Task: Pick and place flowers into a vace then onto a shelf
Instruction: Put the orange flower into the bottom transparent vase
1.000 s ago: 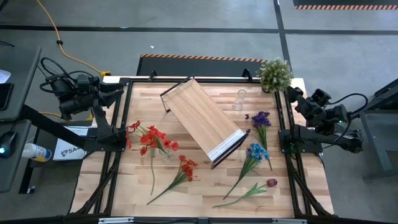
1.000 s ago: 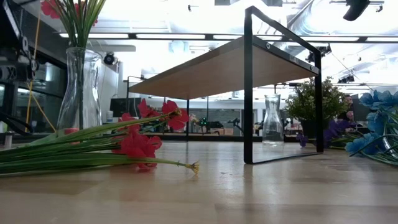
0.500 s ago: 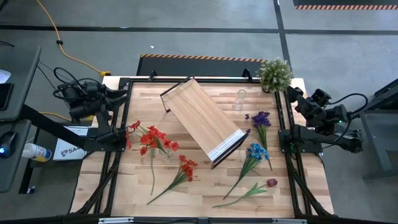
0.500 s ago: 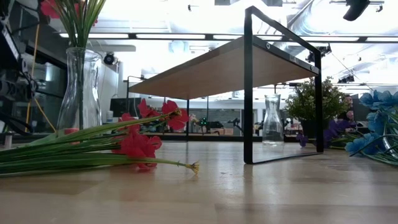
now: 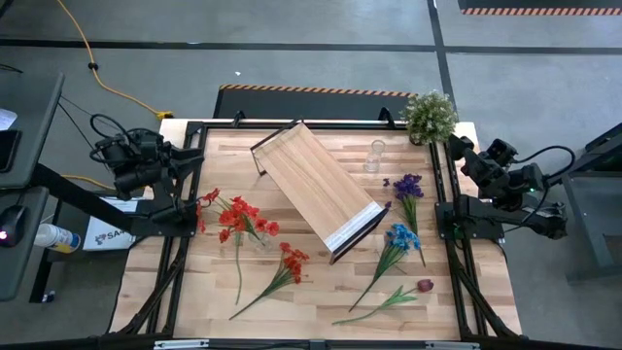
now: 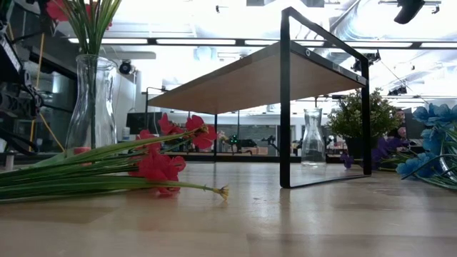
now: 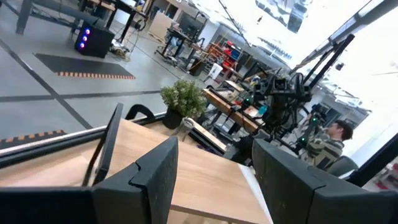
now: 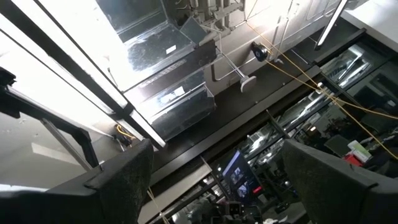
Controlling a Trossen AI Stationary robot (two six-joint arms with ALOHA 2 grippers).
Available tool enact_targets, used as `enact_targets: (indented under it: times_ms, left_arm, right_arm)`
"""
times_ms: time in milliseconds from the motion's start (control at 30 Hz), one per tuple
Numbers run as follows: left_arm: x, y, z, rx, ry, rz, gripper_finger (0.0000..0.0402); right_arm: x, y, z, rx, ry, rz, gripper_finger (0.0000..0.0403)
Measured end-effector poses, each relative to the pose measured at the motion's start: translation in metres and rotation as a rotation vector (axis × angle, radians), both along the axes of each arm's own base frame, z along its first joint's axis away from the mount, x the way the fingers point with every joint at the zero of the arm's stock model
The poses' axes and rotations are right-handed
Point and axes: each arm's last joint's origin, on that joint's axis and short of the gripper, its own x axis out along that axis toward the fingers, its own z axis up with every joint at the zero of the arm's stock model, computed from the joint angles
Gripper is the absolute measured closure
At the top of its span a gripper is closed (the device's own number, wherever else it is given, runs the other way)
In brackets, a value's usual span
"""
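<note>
**Flowers wait on the table as left arm hangs at the edge**

Red flowers (image 5: 243, 219) lie near the table's (image 5: 321, 301) left edge, stems running toward its front edge, beside a glass vase (image 6: 91, 100) already holding stems. The left gripper (image 5: 185, 154), fingers apart, sits just off the left edge, nearest them. The right gripper (image 5: 465, 154), also apart, waits beyond the right edge. The low view shows a second, empty vase (image 6: 313, 137) behind the shelf (image 5: 316, 185).

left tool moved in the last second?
Yes. In the high view the left tool has swung in toward the table's left edge, closer to the shelf.
</note>
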Motion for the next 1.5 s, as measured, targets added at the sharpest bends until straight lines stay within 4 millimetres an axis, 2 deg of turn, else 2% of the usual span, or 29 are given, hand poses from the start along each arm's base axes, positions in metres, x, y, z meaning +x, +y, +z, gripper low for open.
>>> enact_targets:
  times_ms: [233,500,733,967,1267,1500]
  left_arm:
    - [0.004,-0.01,0.002,-0.008,-0.019,-0.01,0.0163]
    - [0.015,-0.036,0.005,0.009,-0.093,-0.08,0.0163]
    - [0.021,-0.065,0.018,-0.007,-0.09,-0.206,0.0163]
    - [0.022,-0.105,0.03,-0.038,-0.036,-0.255,0.0163]
    - [0.027,-0.15,0.015,-0.129,-0.038,-0.249,0.0163]
    - [0.031,-0.172,0.003,-0.203,-0.064,-0.264,0.0163]
  right_arm:
    - [0.0,0.0,0.0,0.0,0.0,-0.001,0.0059]
    - [0.0,-0.001,0.0,0.002,0.003,-0.029,0.0059]
    - [0.0,-0.001,0.0,0.002,0.003,-0.029,0.0059]
    - [0.0,-0.001,0.0,0.002,0.004,-0.029,0.0059]
    - [0.0,-0.001,0.0,0.005,0.004,-0.032,0.0059]
    - [0.0,-0.001,0.0,0.007,0.006,-0.03,0.0059]
